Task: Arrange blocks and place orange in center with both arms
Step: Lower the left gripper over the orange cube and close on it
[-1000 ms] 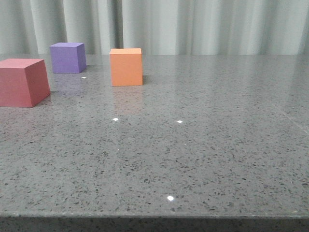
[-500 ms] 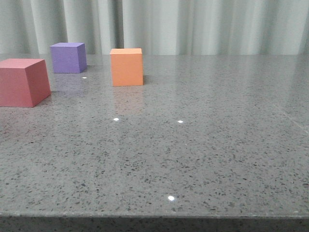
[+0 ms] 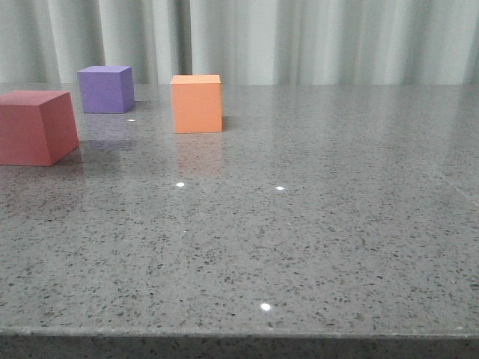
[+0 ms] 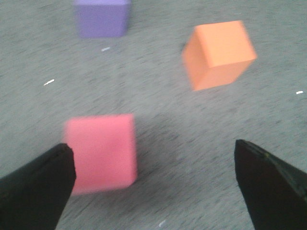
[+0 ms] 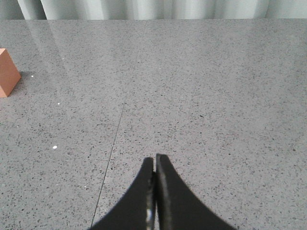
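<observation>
On my front camera I see the three blocks standing on the grey speckled counter [image 3: 314, 224], all on the left side. The pinkish-red block [image 3: 35, 127] is nearest to me, at the left edge of the view and partly cut by it. The purple block [image 3: 105, 89] stands further back, close to the curtain [image 3: 299, 41]. The orange block [image 3: 196, 103] is to the right of the purple one and a little nearer to me. All three are upright and none touches another. No arm shows in this view.

From the left wrist camera I look down at the same three blocks. The picture is blurred. The left tool [image 4: 153, 184] is spread wide, with its two dark fingers [image 4: 36, 191] at the two lower corners of the picture. It holds nothing. The pinkish-red block [image 4: 101, 151] lies just beside one finger, but I cannot tell if they touch. The orange block [image 4: 218, 53] and the purple block [image 4: 102, 18] are further from the fingers, well apart from each other.

From the right wrist camera, the right tool [image 5: 154, 189] has its two fingers pressed together with nothing between them, above bare counter. Only a corner of the orange block [image 5: 7, 73] is visible at the edge of that picture, well apart from the tool.
</observation>
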Robot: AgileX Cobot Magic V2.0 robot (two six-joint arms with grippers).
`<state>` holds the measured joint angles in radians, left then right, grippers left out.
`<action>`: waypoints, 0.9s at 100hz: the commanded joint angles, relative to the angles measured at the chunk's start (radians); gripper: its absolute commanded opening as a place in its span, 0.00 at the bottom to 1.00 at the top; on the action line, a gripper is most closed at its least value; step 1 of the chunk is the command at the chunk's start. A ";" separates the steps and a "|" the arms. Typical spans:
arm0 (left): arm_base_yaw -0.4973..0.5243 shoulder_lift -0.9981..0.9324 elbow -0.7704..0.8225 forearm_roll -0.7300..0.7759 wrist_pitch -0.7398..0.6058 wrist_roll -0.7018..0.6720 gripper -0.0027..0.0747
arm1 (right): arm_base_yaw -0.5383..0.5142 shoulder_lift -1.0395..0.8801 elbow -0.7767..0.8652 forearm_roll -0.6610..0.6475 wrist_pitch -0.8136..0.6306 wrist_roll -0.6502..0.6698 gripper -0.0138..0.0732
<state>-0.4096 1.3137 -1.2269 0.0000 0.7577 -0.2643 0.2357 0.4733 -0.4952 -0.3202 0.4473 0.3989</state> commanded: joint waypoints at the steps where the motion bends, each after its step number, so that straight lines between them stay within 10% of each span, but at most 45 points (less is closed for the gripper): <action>1: -0.060 0.073 -0.114 -0.010 -0.077 -0.015 0.86 | -0.006 0.000 -0.027 -0.011 -0.079 -0.005 0.03; 49: -0.210 0.483 -0.554 0.210 -0.015 -0.222 0.84 | -0.006 0.000 -0.027 -0.011 -0.079 -0.005 0.03; 90: -0.218 0.571 -0.586 0.321 0.019 -0.307 0.84 | -0.006 0.000 -0.027 -0.011 -0.079 -0.005 0.03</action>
<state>-0.6218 1.9346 -1.7779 0.2706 0.8173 -0.5327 0.2357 0.4733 -0.4952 -0.3202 0.4473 0.4011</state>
